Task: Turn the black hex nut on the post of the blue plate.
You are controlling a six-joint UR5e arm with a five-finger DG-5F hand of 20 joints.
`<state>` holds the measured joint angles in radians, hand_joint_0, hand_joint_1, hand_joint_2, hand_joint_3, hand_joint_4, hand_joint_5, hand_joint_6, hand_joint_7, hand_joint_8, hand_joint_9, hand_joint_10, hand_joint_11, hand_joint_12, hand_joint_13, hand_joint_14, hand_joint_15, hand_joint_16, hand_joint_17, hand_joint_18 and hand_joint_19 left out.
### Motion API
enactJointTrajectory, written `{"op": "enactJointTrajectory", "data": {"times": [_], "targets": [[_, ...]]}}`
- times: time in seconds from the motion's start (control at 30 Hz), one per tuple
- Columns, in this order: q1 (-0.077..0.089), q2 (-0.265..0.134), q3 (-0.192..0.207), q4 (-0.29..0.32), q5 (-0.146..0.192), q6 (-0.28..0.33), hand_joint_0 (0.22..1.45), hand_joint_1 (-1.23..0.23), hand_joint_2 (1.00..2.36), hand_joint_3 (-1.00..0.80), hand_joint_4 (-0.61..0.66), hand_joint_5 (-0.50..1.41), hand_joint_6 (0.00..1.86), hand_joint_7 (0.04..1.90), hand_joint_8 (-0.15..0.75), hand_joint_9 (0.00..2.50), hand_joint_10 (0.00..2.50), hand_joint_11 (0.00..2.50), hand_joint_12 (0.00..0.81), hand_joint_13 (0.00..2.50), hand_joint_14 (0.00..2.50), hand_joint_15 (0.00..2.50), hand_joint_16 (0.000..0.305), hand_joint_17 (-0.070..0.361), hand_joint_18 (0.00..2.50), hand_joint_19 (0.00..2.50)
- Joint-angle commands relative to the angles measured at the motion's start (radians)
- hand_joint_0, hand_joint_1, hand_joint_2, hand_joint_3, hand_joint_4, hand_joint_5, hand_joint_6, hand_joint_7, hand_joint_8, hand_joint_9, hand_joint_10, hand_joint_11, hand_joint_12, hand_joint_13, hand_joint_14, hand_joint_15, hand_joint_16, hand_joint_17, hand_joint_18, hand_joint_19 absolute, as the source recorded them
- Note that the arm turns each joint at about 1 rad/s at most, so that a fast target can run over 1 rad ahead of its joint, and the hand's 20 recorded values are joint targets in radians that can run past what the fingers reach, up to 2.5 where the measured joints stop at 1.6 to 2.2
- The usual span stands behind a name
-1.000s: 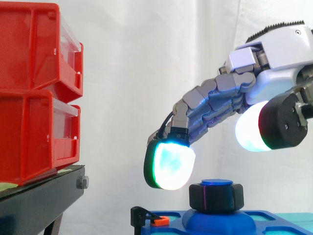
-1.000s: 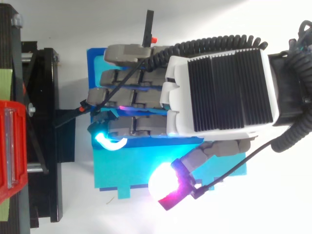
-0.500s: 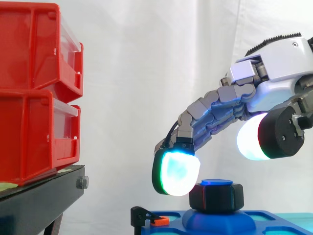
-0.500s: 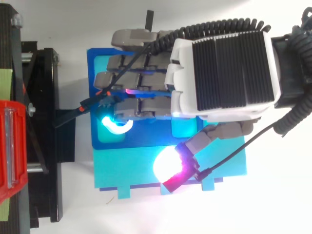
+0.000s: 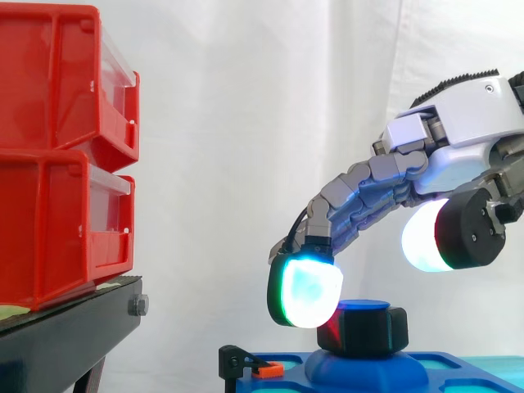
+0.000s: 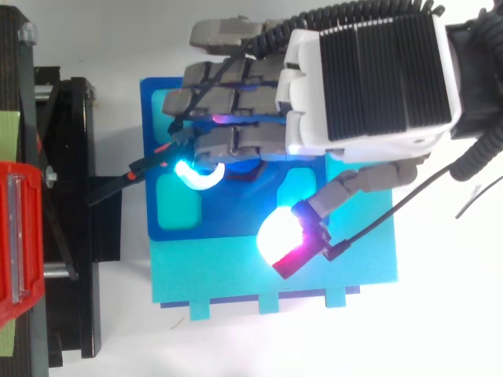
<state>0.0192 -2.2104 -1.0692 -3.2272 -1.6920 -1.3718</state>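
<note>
Behind everything, a white cloth curtain (image 5: 246, 123). At the side view's left, two stacked red plastic bins (image 5: 57, 164) on a black metal stand (image 5: 65, 336). Reaching in from the right, the grey-and-white robot hand (image 5: 467, 115), back upward, high over the work.

With its fingers (image 5: 360, 192) stretched out and bowed gently down to the left, curled round nothing. Lowest of all, a glowing cyan-white fingertip pad (image 5: 307, 295), at the nut's upper left edge and overlapping it in the side view; touching or merely in front, cannot tell. Held high to the right and clear of the nut, the white-and-red glowing thumb pad (image 5: 426, 237). Hand spread apart, then, clamped on nothing.

From above, the same fingers lying across the plate's upper half, and the thumb pad over the seam between blue and teal.

Below the hand, a flat blue plastic plate (image 5: 442, 370) with shallow pockets, and a lighter teal plate (image 6: 220, 275) along its lower side in the top view. On the blue plate's raised dome, the black hex nut (image 5: 368, 330), seated on the blue post (image 5: 364, 305), with the post's top just showing above it. At the plate's left corner, a small black bracket (image 5: 236, 359) with an orange tab (image 5: 268, 369).
</note>
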Motion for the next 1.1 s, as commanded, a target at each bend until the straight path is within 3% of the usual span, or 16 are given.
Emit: {"op": "enactJointTrajectory", "data": {"times": [0.0,0.37,1.07], "targets": [[-0.01,0.0,0.0,-0.005,-0.015,-0.006,0.49,-0.37,1.0,-0.5,0.18,-0.19,0.5,0.79,0.229,0.29,0.0,0.0,0.345,0.33,0.0,0.05,0.057,0.128,0.15,0.12],[-0.035,0.0,0.0,-0.025,-0.049,-0.023,0.49,-0.33,1.0,-0.5,0.17,-0.19,0.5,0.79,0.228,0.28,0.0,0.0,0.346,0.33,0.0,0.07,0.057,0.128,0.14,0.12],[-0.1,0.002,0.0,-0.033,-0.132,-0.041,0.49,-0.34,1.0,-0.5,0.18,-0.19,0.5,0.8,0.23,0.29,0.0,0.0,0.346,0.34,0.0,0.06,0.057,0.128,0.15,0.11]]}}
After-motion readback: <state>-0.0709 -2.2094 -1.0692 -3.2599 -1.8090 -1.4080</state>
